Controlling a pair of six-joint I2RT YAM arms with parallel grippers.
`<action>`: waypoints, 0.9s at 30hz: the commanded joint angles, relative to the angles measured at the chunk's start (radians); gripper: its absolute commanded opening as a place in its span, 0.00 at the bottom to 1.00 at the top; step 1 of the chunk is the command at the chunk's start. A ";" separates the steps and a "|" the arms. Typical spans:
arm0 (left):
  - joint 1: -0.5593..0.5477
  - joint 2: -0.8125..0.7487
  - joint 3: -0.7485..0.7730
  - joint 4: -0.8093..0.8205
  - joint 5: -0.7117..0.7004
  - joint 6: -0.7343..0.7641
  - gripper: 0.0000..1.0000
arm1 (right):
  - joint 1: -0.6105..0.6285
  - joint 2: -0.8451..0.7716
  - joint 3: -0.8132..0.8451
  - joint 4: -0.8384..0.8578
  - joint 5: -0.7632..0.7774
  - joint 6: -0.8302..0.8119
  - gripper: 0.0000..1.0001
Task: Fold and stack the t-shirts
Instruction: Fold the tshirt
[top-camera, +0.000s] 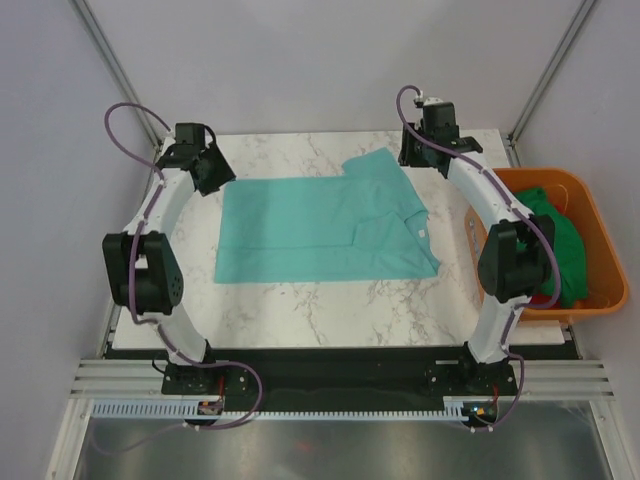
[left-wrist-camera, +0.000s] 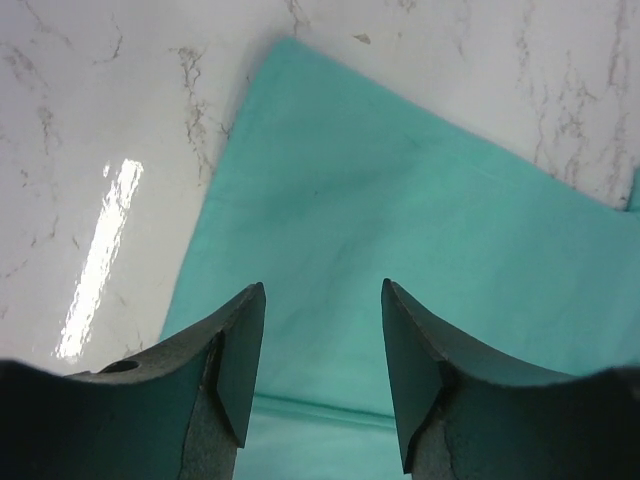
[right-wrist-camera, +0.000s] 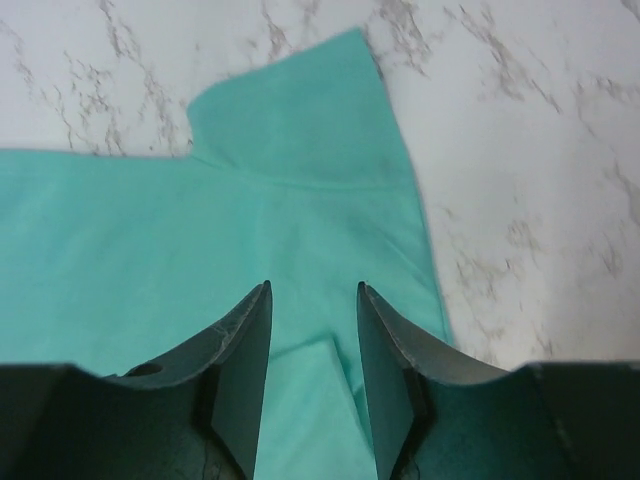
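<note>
- Your left gripper (left-wrist-camera: 323, 300) hung with its jaws apart and nothing between them, over the left end of the teal t-shirt (left-wrist-camera: 420, 220).
- Your right gripper (right-wrist-camera: 313, 295) was released too and empty, above the shirt's far right part, near a sleeve (right-wrist-camera: 290, 115).
- The teal t-shirt lay flat mid-table on the marble table (top-camera: 300, 320), between the two arms.
- The orange tub (top-camera: 536, 174) at the table's right edge held a dark green t-shirt (top-camera: 560, 245) and a little red cloth (top-camera: 545, 297).

Teal t-shirt (top-camera: 320, 225): flat on the middle of the surface (top-camera: 300, 310), partly folded, one sleeve pointing away.
Green t-shirt (top-camera: 565, 240): crumpled in the orange tub (top-camera: 540, 176).
Red t-shirt (top-camera: 545, 298): scrap showing beneath the green.
</note>
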 joint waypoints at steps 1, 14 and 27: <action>0.062 0.134 0.096 0.007 0.089 0.083 0.57 | -0.008 0.122 0.151 0.085 -0.101 -0.077 0.48; 0.089 0.487 0.385 0.006 0.140 0.154 0.55 | -0.108 0.598 0.550 0.257 -0.348 0.007 0.47; 0.101 0.625 0.492 0.006 0.169 0.183 0.50 | -0.120 0.850 0.681 0.409 -0.401 0.061 0.47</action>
